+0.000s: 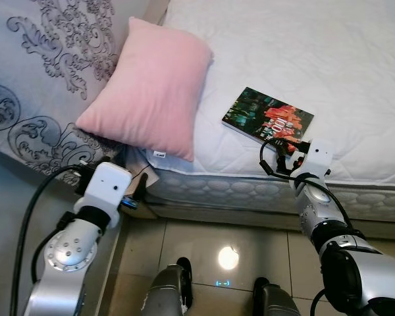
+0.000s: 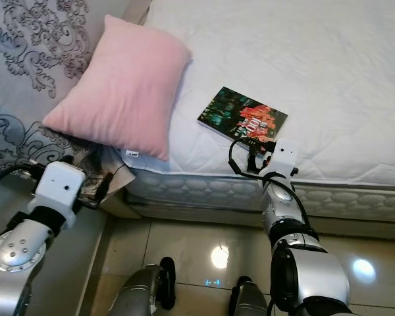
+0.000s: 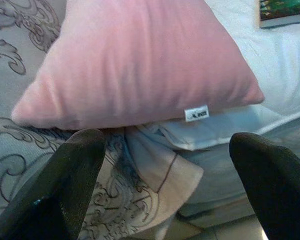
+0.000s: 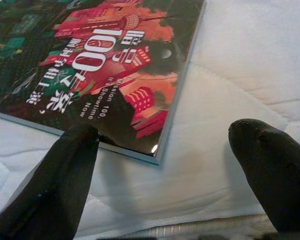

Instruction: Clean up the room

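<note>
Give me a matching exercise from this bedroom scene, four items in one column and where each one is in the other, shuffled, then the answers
Items:
1. pink pillow
2. book
3. left gripper
4. right gripper

Places:
A. lying flat on the white mattress, near its front edge
B. open, at the near corner of the book
C. at the mattress corner, partly over the grey patterned bedding
D. open, raised just off the bed's front corner, pointing at the pillow's lower edge

Pairs: 1-C, 2-A, 3-D, 4-B
</note>
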You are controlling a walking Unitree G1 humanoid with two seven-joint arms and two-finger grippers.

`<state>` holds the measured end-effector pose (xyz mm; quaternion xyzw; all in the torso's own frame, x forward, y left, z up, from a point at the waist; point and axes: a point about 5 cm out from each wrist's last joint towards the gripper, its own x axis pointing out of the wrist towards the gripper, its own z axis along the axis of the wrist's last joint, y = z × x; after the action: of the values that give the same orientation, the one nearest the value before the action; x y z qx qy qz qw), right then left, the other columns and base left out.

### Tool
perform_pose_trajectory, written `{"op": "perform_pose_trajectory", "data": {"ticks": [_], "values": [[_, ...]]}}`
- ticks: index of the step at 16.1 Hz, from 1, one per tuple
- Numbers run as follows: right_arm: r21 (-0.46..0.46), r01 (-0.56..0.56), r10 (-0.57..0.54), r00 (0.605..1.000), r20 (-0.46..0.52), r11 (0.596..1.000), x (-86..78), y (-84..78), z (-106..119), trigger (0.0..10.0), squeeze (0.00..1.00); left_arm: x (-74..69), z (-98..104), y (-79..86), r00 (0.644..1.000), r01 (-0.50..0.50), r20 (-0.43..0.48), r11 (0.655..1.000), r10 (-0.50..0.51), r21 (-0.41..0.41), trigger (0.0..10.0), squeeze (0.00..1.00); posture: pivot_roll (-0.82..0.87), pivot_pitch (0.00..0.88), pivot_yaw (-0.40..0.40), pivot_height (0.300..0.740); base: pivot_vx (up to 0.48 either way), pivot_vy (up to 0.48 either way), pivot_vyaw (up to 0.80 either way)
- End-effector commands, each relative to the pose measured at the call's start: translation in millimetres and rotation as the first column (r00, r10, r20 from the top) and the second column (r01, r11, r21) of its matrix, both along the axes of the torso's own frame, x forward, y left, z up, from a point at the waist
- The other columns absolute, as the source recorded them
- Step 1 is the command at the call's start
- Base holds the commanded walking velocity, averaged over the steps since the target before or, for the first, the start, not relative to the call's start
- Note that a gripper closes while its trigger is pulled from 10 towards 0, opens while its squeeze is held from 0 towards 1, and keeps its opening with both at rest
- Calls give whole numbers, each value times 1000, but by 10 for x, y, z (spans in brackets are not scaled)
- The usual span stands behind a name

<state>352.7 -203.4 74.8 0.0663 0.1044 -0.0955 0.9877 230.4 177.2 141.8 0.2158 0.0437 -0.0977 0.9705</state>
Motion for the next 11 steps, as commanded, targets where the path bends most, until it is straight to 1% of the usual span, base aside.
{"op": "perform_pose_trajectory", "data": {"ticks": [1,2,3,4,5,6,7,8,11], "values": [[-16,19,-19,1000,-19,1000,-8,-65,-8,10000,157,-14,1,12,1000,-11,-6,1000,11,13,10000,0,243,289,109,736,0,0,0],[-19,48,-49,999,-14,999,-4,-140,21,10000,157,-8,-1,18,1000,-13,-8,1000,13,13,10000,0,243,288,108,736,0,0,0],[-7,51,-51,999,5,999,19,-156,67,10000,157,-3,-3,25,1000,-16,-10,1000,16,14,10000,0,241,286,105,736,0,0,0],[25,-9,8,1000,24,1000,57,-32,90,10000,153,-1,-4,27,1000,-19,-10,1000,19,12,10000,0,238,285,104,736,0,0,0],[45,-43,42,999,24,998,69,48,82,10000,157,-2,-4,24,1000,-19,-10,1000,19,12,10000,0,238,285,104,736,0,0,0],[103,-88,87,996,15,991,77,180,52,10000,161,-1,-7,13,1000,-19,-10,1000,19,10,10000,0,237,285,103,736,0,0,0],[141,-109,109,994,5,984,79,250,32,10000,161,7,-9,-5,1000,-17,-9,1000,17,7,10000,0,238,285,101,736,0,0,0],[155,-155,160,987,-25,976,83,342,5,10000,157,13,-9,-38,1000,-5,-6,1000,5,4,10000,0,240,283,98,736,0,0,0],[98,-216,224,971,-80,971,118,384,28,10000,157,-18,-47,-95,1000,-4,-19,1000,4,-17,10000,0,234,278,66,736,0,0,0]]}}
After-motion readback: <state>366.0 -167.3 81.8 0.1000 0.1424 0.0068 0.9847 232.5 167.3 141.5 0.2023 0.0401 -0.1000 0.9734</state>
